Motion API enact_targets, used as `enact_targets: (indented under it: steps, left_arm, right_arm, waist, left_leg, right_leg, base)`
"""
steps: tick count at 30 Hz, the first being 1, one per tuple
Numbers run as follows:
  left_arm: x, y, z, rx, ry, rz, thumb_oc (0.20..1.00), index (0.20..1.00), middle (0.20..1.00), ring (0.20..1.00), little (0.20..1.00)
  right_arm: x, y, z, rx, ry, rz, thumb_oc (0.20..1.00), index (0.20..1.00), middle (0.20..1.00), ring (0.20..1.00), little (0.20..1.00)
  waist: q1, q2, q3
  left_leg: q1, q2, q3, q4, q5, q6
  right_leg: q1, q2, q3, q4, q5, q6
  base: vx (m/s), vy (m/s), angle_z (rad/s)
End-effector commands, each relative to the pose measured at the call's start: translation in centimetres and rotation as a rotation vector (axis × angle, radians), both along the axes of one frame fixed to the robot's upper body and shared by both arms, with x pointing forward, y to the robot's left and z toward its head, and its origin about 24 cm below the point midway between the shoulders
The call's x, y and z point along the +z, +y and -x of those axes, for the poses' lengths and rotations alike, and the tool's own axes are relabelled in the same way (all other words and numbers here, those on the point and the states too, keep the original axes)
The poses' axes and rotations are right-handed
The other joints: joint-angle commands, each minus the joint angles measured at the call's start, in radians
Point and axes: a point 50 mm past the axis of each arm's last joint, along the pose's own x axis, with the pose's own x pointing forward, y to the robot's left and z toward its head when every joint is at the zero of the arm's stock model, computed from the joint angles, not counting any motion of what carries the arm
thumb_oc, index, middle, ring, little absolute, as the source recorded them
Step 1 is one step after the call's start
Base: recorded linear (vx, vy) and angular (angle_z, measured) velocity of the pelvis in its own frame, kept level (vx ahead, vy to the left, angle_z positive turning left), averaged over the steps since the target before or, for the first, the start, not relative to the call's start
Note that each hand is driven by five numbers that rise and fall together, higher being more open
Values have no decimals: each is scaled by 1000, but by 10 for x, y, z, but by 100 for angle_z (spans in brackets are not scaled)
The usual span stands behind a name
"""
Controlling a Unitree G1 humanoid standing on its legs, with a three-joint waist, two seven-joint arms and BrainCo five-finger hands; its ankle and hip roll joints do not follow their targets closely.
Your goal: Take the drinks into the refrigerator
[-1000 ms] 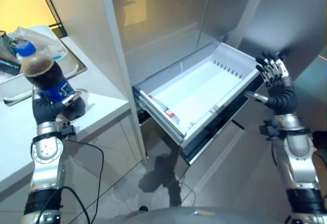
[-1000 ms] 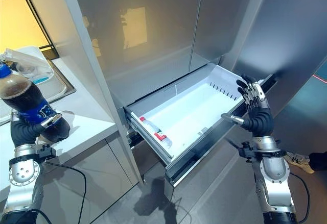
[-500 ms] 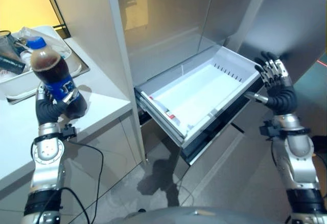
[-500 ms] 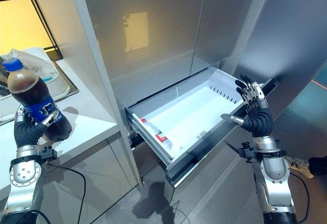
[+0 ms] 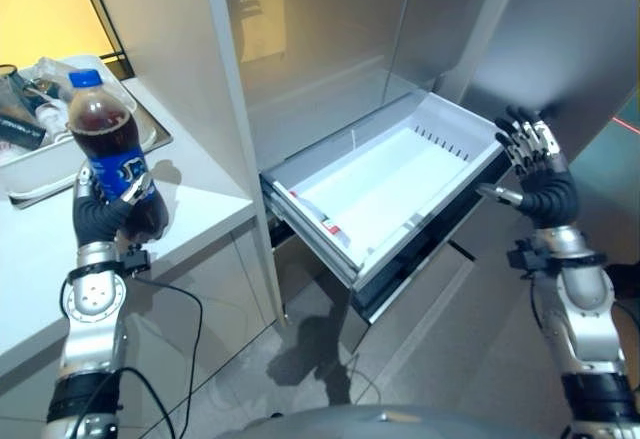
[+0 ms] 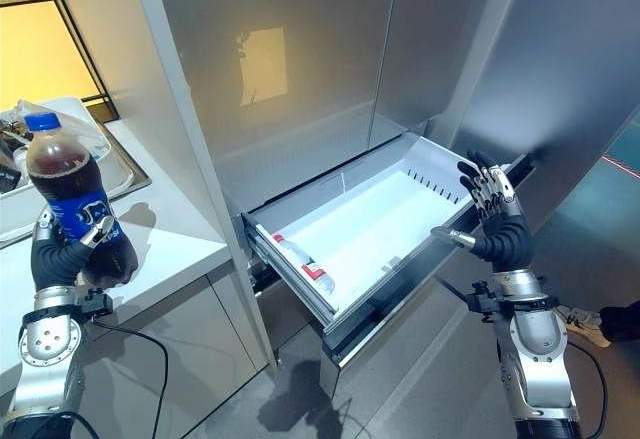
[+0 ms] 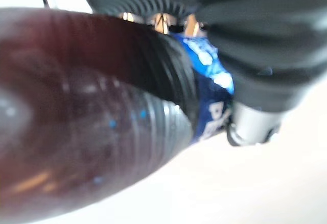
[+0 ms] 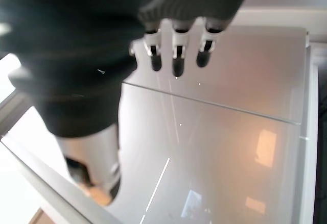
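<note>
Left side of the frame: the left hand (image 5: pixel 103 217) has its fingers curled round the lower body of a cola bottle (image 5: pixel 108 155), holding it upright above the white counter (image 5: pixel 190 194). The bottle is clear plastic filled with dark brown liquid almost to the neck, closed by a blue cap (image 5: pixel 86 79) and wrapped at mid-height with a blue label (image 6: pixel 78 211) bearing lighter print. In the left wrist view the same bottle (image 7: pixel 87 132) appears as a dark, ribbed, glossy body with the blue label visible beyond it, the hand's ribbed cover lying across it.

Upper left corner: a white plastic tray (image 5: pixel 150 131) sits on the counter behind the bottle and holds crumpled clear plastic and other items too small to identify.

Centre of the frame: the grey refrigerator (image 5: pixel 330 49) stands with its 2 upper doors closed and its white drawer (image 5: pixel 395 174) pulled out. Inside, along the drawer's lower-left wall, lies 1 clear bottle (image 6: pixel 305 262) with a red-and-white label, on its side.

Right side of the frame: the right hand (image 5: pixel 532 162) is raised just beside the drawer's far right corner, fingers straight and slightly spread, thumb held apart, gripping nothing. Whether it touches the drawer rim cannot be told. In the right wrist view its dark fingertips (image 8: pixel 176 63) point toward the refrigerator's smooth grey door (image 8: pixel 230 147).
</note>
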Motion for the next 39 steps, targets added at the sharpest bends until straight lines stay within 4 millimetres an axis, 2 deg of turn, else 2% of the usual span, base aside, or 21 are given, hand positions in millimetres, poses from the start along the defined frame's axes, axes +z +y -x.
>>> enact_targets:
  steps: [1, 6, 10, 13, 14, 21, 29, 34, 35, 39]
  left_arm:
    - [28, 12, -9, 8, -95, -65, 200, 200, 200, 200, 200]
    - [27, 7, -10, -25, -116, -15, 200, 200, 200, 200, 200]
    - [31, -7, -10, -117, -181, 61, 200, 200, 200, 200, 200]
    - [38, -27, -6, -269, -237, 120, 200, 200, 200, 200, 200]
    - [38, -26, -6, -270, -236, 121, 200, 200, 200, 200, 200]
    - [49, -63, 0, -577, -309, 232, 200, 200, 200, 200, 200]
    - [64, -90, 7, -858, -369, 297, 200, 200, 200, 200, 200]
    - [66, -109, 8, -1017, -337, 337, 200, 200, 200, 200, 200]
    - [70, -121, 9, -1121, -309, 318, 200, 200, 200, 200, 200]
    - [71, -145, 11, -1317, -201, 254, 200, 200, 200, 200, 200]
  right_arm:
    - [29, 2, 12, 25, -152, 3, 1000, 1000, 1000, 1000, 1000]
    - [29, 1, 12, 25, -148, 2, 1000, 1000, 1000, 1000, 1000]
    - [27, 1, 12, 26, -140, 1, 1000, 1000, 1000, 1000, 1000]
    - [23, 0, 12, 35, -120, -14, 1000, 1000, 1000, 1000, 1000]
    - [23, 0, 12, 35, -119, -14, 1000, 1000, 1000, 1000, 1000]
    - [12, 1, 12, 86, -53, -25, 1000, 1000, 1000, 1000, 1000]
    - [5, 2, 13, 137, -7, -15, 1000, 1000, 1000, 1000, 1000]
    - [-1, 11, 9, 231, 41, -39, 1000, 1000, 1000, 1000, 1000]
    - [-5, 18, 6, 345, 90, -71, 1000, 1000, 1000, 1000, 1000]
    - [-16, 30, 0, 558, 228, -82, 1000, 1000, 1000, 1000, 1000]
  waist:
    - [-10, -3, -19]
    - [-12, -1, -19]
    - [-12, -2, -17]
    - [-10, -3, -14]
    - [-10, -3, -14]
    - [-5, -6, -12]
    - [-4, -9, -10]
    - [-3, -11, -8]
    - [-2, -13, -6]
    - [-1, -20, -6]
  left_leg:
    - [-28, -50, -51, 39, -54, 63]
    - [-26, -50, -52, 33, -49, 64]
    - [-28, -51, -54, 32, -47, 65]
    - [-31, -53, -54, 32, -45, 67]
    - [-31, -53, -54, 32, -45, 67]
    - [-35, -57, -59, 34, -42, 70]
    - [-36, -57, -60, 31, -39, 70]
    - [-29, -55, -58, 30, -46, 68]
    - [-29, -54, -57, 30, -45, 66]
    - [-29, -54, -56, 31, -43, 60]
  right_leg:
    - [21, 10, -27, 98, -79, 3]
    - [23, 8, -24, 92, -72, 3]
    - [22, 7, -24, 90, -71, 3]
    - [20, 7, -23, 91, -67, 3]
    - [20, 7, -23, 91, -67, 3]
    - [22, 4, -32, 87, -63, 4]
    - [24, 2, -34, 80, -57, 6]
    - [30, 4, -30, 81, -63, 5]
    - [31, 5, -31, 81, -63, 5]
    - [30, 5, -33, 82, -62, 6]
  base:
    - [0, 0, 0]
    - [0, 0, 0]
    - [0, 0, 0]
    - [0, 0, 0]
    - [0, 0, 0]
    - [0, 0, 0]
    - [0, 0, 0]
    - [0, 0, 0]
    - [0, 0, 0]
    - [0, 0, 0]
